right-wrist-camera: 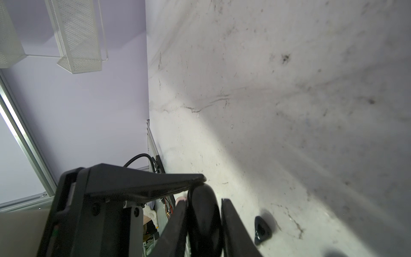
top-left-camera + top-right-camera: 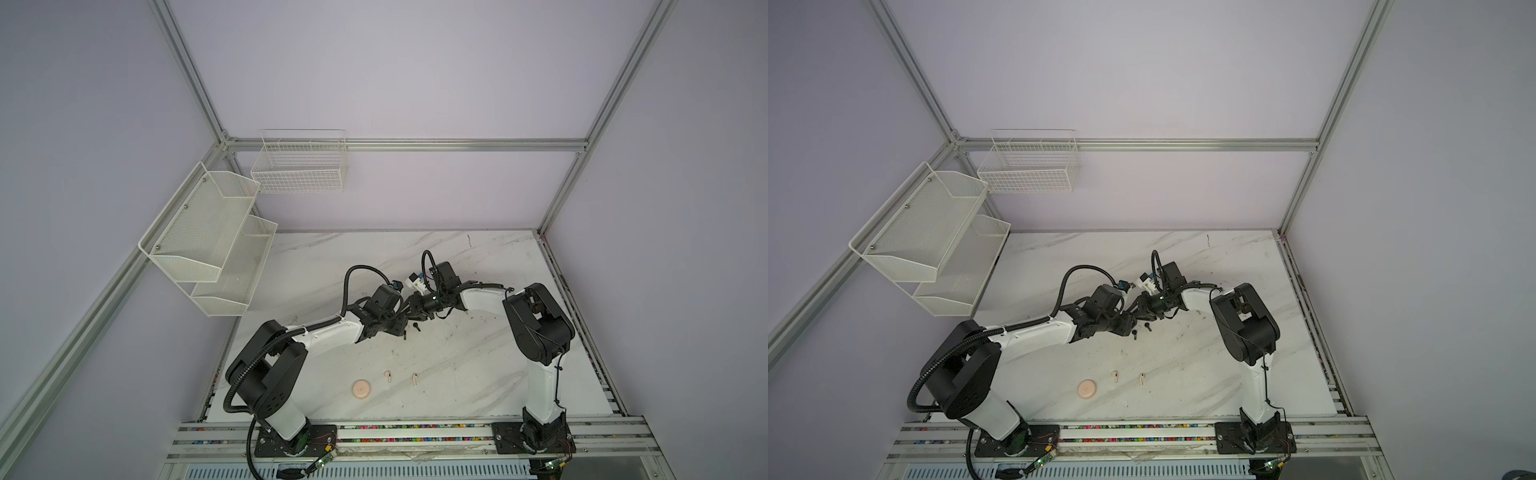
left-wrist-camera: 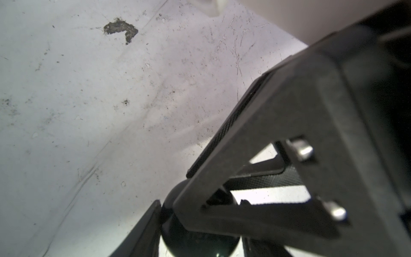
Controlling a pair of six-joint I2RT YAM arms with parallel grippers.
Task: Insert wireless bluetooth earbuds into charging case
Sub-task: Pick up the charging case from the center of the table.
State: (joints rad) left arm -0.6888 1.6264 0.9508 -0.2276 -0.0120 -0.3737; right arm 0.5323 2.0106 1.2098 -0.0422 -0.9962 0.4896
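My two grippers meet at mid-table on a round black charging case (image 3: 195,244). The left gripper (image 3: 200,222) is shut across its width. The right gripper (image 1: 203,204) pinches the case (image 1: 204,222) across its thin edge, with its fingers against both faces. In both top views the arms hide the case. Two black wireless bluetooth earbuds (image 2: 417,327) (image 2: 404,334) lie on the table just in front of the grippers, and one earbud (image 1: 262,230) shows beside my right fingers. Two cream earbuds (image 2: 387,375) (image 2: 414,377) and a closed pinkish round case (image 2: 362,390) lie nearer the front edge.
A small dark mark shows on the marble table (image 2: 478,374). A white mesh shelf (image 2: 208,237) and a wire basket (image 2: 299,166) hang on the walls at the back left. Aluminium rails (image 2: 415,436) run along the front edge.
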